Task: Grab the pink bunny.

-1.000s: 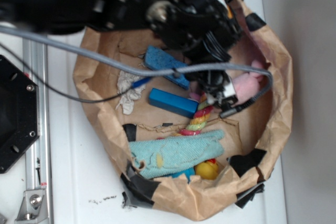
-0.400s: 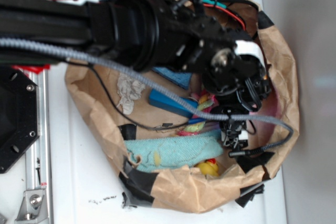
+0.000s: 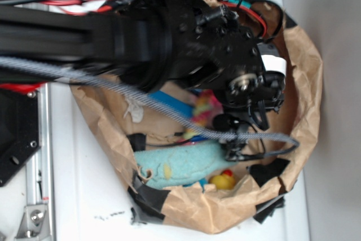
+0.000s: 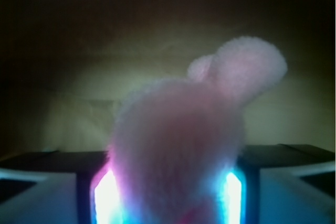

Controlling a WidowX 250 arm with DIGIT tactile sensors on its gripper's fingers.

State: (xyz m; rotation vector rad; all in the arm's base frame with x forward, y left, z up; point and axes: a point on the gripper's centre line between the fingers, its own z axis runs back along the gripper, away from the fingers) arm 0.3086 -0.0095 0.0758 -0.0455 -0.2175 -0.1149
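Inspection from the wrist view: the pink bunny sits directly between the gripper fingers, its fuzzy body filling the gap and touching both glowing pads. Its long axis runs away from the gripper, up and slightly right, ending in a rounded lobe. The gripper appears clenched on the bunny.

From the exterior view the arm covers most of the paper bag on the counter; the bunny itself is hidden there. A teal cloth, yellow duck and twisted rope lie beside or below the wrist. In my judgement the next move is a straight lift.
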